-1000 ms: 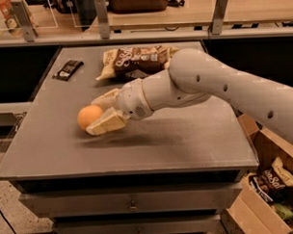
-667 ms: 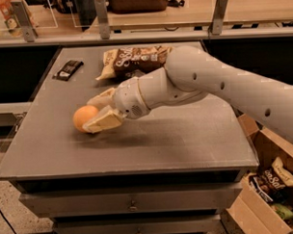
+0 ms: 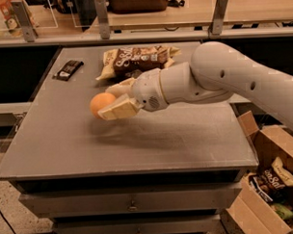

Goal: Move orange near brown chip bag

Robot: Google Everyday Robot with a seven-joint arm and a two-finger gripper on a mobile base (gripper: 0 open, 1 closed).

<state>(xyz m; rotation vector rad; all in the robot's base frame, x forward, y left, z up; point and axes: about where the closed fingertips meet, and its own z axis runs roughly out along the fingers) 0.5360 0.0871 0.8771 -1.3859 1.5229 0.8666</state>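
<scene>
The orange [image 3: 100, 104] is a small round fruit held between the two pale fingers of my gripper [image 3: 109, 101], lifted a little above the grey table [image 3: 176, 137]. One finger [image 3: 118, 110] shows under and in front of it, the other behind. The brown chip bag [image 3: 138, 59] lies flat at the back middle of the table, up and to the right of the orange. My white arm reaches in from the right.
A small dark bar [image 3: 67, 69] lies at the back left of the table. An open cardboard box [image 3: 269, 182] with snack bags stands on the floor at the right. A shelf rail with posts [image 3: 102, 17] runs behind the table.
My gripper has lifted the orange off the table and carried it up and toward the chip bag. The arm has risen with it.
</scene>
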